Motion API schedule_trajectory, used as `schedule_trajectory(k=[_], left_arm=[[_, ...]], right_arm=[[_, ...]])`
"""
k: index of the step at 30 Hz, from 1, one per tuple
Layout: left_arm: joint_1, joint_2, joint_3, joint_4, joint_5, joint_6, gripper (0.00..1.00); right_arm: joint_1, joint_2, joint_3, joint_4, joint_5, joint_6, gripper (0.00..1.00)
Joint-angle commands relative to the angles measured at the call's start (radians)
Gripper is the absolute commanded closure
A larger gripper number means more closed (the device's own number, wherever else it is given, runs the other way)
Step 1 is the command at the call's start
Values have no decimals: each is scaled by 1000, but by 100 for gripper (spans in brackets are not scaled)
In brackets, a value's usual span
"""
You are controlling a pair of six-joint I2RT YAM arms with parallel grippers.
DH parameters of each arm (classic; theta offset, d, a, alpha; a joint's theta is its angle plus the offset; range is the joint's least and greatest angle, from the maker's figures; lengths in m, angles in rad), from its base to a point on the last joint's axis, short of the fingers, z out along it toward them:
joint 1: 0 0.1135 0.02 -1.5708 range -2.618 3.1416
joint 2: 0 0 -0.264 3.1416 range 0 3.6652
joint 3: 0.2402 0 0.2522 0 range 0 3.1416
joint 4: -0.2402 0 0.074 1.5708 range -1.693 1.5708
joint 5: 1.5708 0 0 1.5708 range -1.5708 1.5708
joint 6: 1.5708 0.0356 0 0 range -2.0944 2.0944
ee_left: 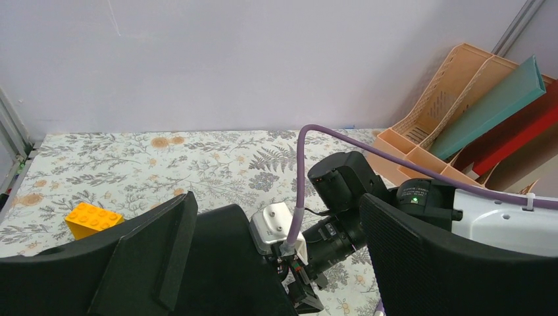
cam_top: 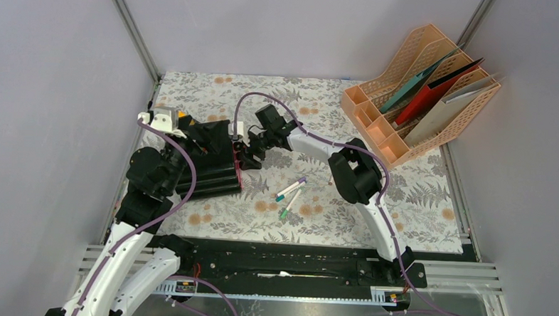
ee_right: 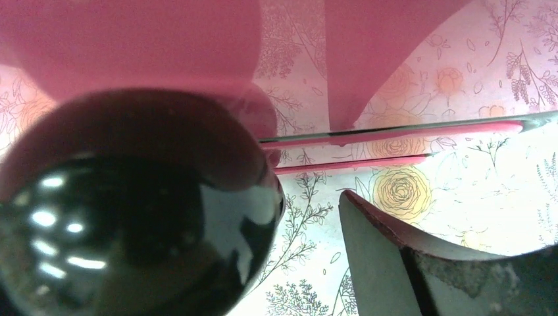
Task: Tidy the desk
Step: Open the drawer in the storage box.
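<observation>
Well, the fern-printed surface (cam_top: 431,207) runs from the black rail (cam_top: 286,261) at the arm bases to the back wall, under both arms. The left tool (ee_left: 276,217) is spread wide, pads far apart, over a black ribbed stack (cam_top: 208,176) on the left side. The right tool (cam_top: 252,155) sits at that stack's pink-edged end; it is partly spread. Three markers (cam_top: 290,194) lie mid-surface, a yellow brick (ee_left: 92,220) lies behind the stack, and a peach file rack (cam_top: 398,70) stands far right.

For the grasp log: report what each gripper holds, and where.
Left gripper: open, holding nothing. Right gripper: at the pink-trimmed edge of the black object; a grip cannot be confirmed.
</observation>
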Motion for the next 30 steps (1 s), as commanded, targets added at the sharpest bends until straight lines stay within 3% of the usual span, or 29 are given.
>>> schedule_trajectory(k=[1,8,21,26,30], left_arm=[[8,-13,-7,69,-16,8,1],[10,-14,-8,71,-12,7,1],[12,-16,-9,74,-3,7,1],[12,-17,-10,74,-2,7,1],[14,-18,-10,74,-2,7,1]], right_arm=[[14,14,-24,49,36,54,28],[16,12,-37,64,38,83,37],[13,-12,-97,115,14,147,38],[13,-26,-117,115,19,131,55],[6,-48,-142,116,7,123,61]])
